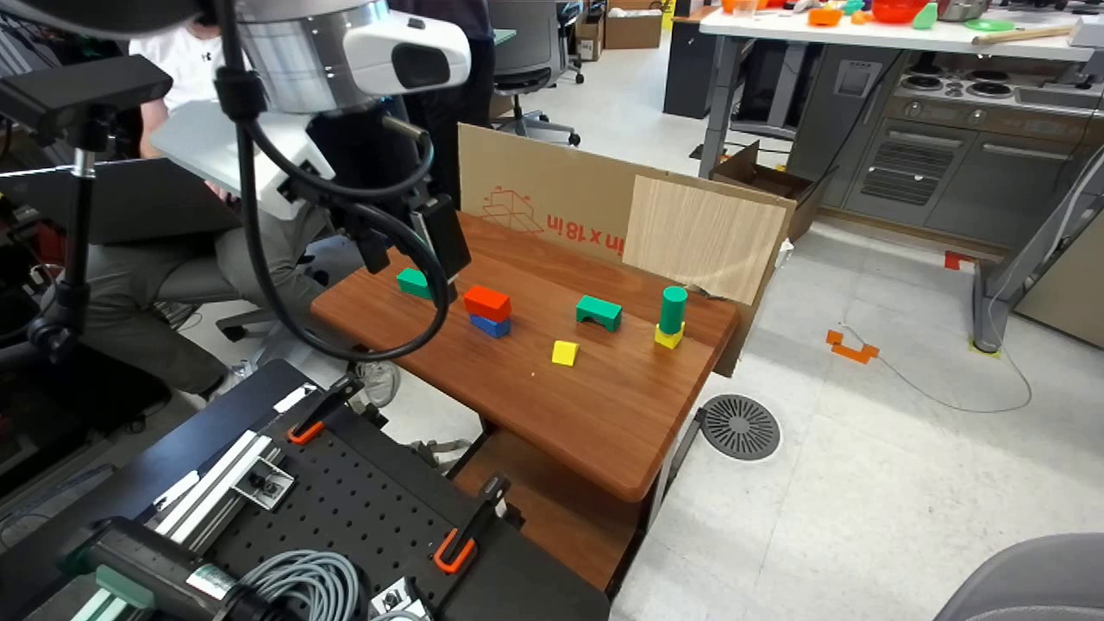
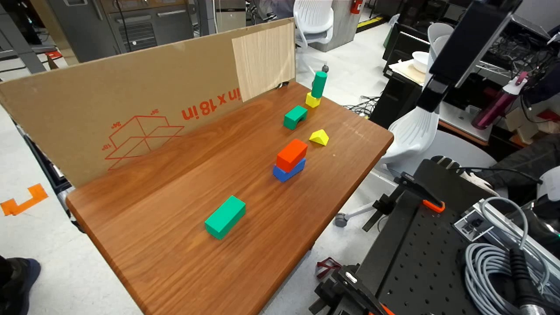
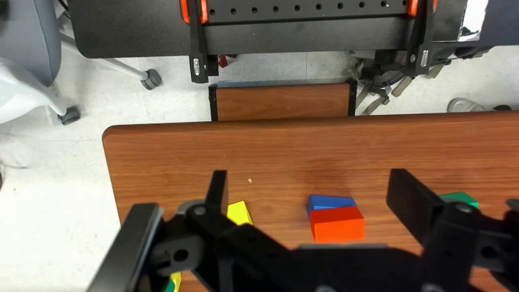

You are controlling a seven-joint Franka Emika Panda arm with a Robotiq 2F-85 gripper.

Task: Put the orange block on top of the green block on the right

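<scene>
Gripper (image 3: 311, 186) wide, fingers (image 3: 408, 200) well apart, above the wooden table (image 2: 175, 188). Orange block (image 2: 292, 155) is on top of the blue block (image 3: 329, 202); in the wrist view it sits around 5 o'clock from mid-gap. Clocked from orange in an exterior view: green rectangular block (image 2: 225, 217) on the table between 7 and 8, green arch (image 2: 295, 113) at 12, yellow wedge (image 2: 320, 138) at 2, green cylinder (image 2: 319, 85) upright on yellow block (image 2: 313, 100) just before 1.

“in x 18in” (image 2: 211, 104) on cardboard (image 2: 162, 83)
</scene>
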